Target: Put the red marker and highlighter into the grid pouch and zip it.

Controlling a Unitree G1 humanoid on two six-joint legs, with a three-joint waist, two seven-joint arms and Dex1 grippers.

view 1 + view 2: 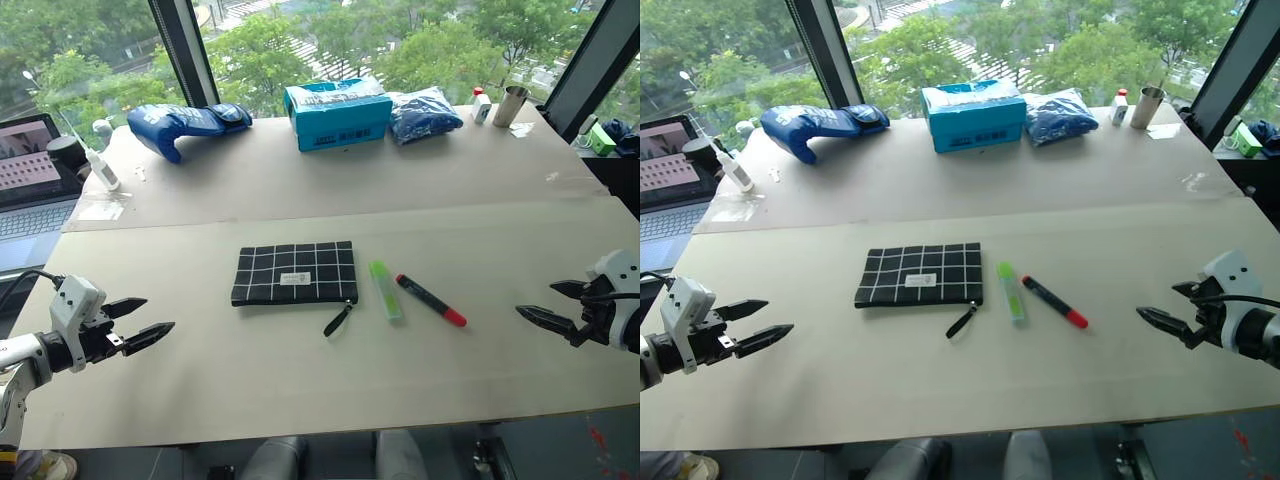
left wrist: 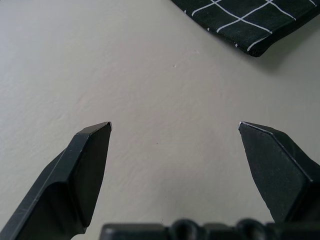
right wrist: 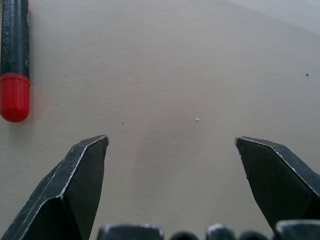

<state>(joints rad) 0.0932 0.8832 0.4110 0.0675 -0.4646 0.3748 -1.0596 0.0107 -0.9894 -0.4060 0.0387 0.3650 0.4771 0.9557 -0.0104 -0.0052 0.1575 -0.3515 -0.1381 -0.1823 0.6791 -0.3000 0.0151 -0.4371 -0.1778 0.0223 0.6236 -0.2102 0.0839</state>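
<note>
left gripper (image 1: 137,320): at the near left of the table (image 1: 300,390), fingers spread wide with nothing between them — it hangs over bare tabletop, pointing in toward the middle, well apart from the pouch.
right gripper (image 1: 548,304): at the near right edge, fingers likewise spread wide and empty, pointing in toward the pens but well short of them.
red marker (image 1: 430,300): lies flat on the table right of centre, angled, with one red end toward the near right and the other toward the far left; in the right wrist view its red end (image 3: 14,97) rests on the tabletop, clear of the fingertips (image 3: 87,165).
highlighter (image 1: 385,289): pale green, lying flat just left of the marker, between it and the pouch; near both, touching neither.
grid pouch (image 1: 295,272): flat on the table at the centre, black with white grid lines and a small white label; a corner of it (image 2: 250,22) shows beyond the left gripper's tips.
zipper strap (image 1: 339,318): black, trailing from the pouch's near right corner toward the front edge.
far side: a teal tissue box (image 1: 337,113) in the middle — a blue glove (image 1: 185,125) to its left, a blue bag (image 1: 424,113) to its right, then a small white bottle (image 1: 481,104) and a metal cup (image 1: 512,105).
far left: a laptop (image 1: 30,175), open, beside the table.
</note>
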